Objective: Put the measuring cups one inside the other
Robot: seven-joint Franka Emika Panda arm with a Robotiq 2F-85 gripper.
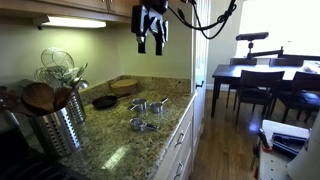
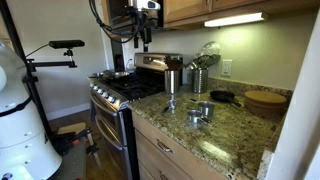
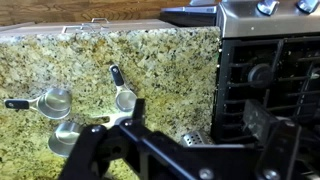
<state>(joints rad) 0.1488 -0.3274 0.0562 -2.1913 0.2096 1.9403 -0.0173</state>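
Three shiny measuring cups lie apart on the granite counter (image 3: 170, 65), each with a short handle: one (image 3: 55, 102) at the left, one (image 3: 125, 98) in the middle, one (image 3: 65, 138) nearer the bottom. In both exterior views they form a small cluster (image 1: 145, 110) (image 2: 200, 112). My gripper (image 1: 152, 45) (image 2: 140, 38) hangs high above the counter, open and empty. In the wrist view the gripper (image 3: 200, 112) has its fingers spread wide, to the right of the cups and touching none.
A ribbed steel utensil holder (image 1: 55, 122) (image 2: 199, 78) stands on the counter, as do a black pan (image 1: 104, 101) (image 2: 222, 96) and a wooden bowl (image 1: 125, 86) (image 2: 265, 100). A perforated steel utensil holder (image 2: 172, 82) (image 3: 190, 138) stands beside the stove (image 2: 125, 90) (image 3: 270, 70). A dining table and chairs (image 1: 265, 85) are behind.
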